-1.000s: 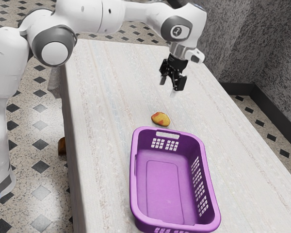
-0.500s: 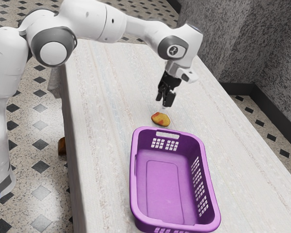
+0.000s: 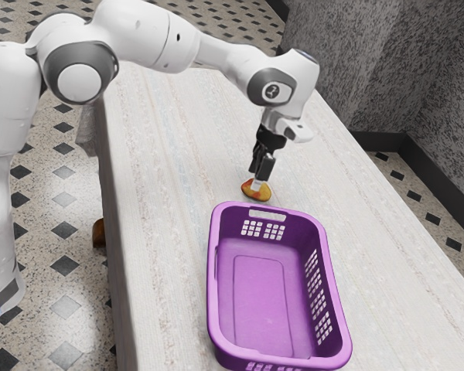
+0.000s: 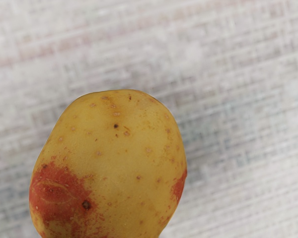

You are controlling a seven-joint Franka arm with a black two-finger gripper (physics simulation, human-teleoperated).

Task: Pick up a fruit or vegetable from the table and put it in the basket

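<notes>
Table [image 3: 166, 193] holds one potato [image 4: 109, 163] near one purple basket [image 3: 213, 286].

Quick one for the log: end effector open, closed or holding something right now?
Black two-finger end effector: down at the yellow-and-red potato; whether it is open, or closed on it, cannot be told.

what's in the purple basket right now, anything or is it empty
Empty: the purple basket stands upright with its whole floor in sight and nothing on it, and the potato lies outside, on the table.
</notes>
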